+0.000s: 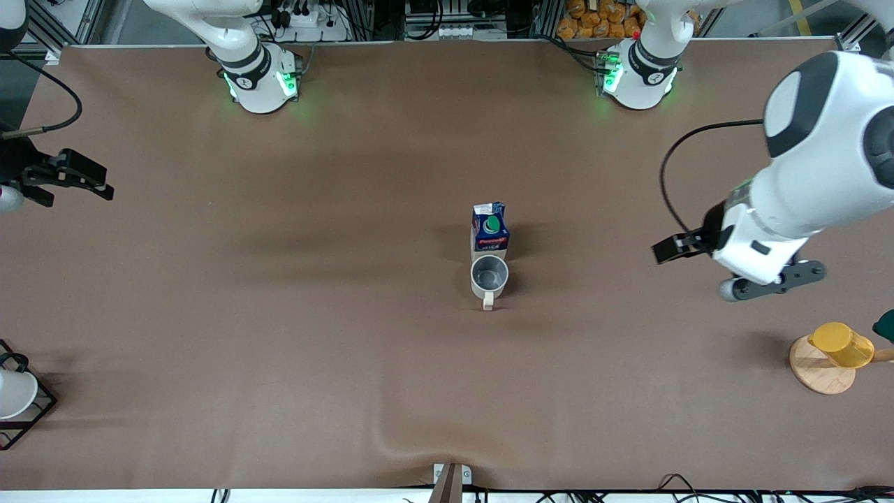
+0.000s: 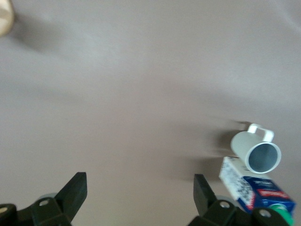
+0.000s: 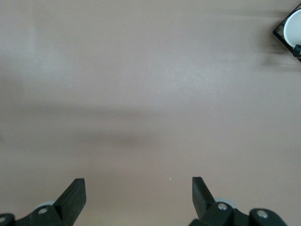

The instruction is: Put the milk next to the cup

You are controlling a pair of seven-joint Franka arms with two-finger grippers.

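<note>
Front view
Left tool [image 1: 768, 283]: up over bare table [image 1: 279, 314], toward the left arm's end.
Right tool [image 1: 70, 178]: at the right arm's end; this arm waits.
Milk [image 1: 490, 227]: upright, mid-table, touching the cup [image 1: 489, 276], which stands nearer the camera.

Left wrist view
Left tool [image 2: 136, 193]: fingers spread, holding nothing.
Milk [image 2: 256, 190]: against the cup [image 2: 256, 151].

Right wrist view
Right tool [image 3: 136, 193]: fingers spread, over table [image 3: 141, 94].

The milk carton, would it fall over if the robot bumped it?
Probably, if bumped high: the milk stands tall on a small base. A push toward the cup would likely be stopped, since they stand close together. It looks like light, slightly squashy cardboard.
</note>
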